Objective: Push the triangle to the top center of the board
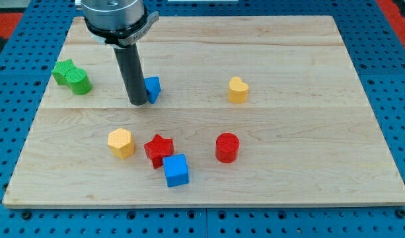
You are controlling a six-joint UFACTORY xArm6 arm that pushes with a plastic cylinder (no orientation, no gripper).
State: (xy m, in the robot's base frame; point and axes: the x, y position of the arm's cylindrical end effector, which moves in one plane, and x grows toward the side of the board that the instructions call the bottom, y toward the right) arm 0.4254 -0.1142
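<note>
My tip [137,102] touches the left side of the blue triangle [152,88], upper left of centre on the bench [288,132]; there is no pincer on this rod, so no pincer state can be told; green blocks [71,76] sit far left.
</note>
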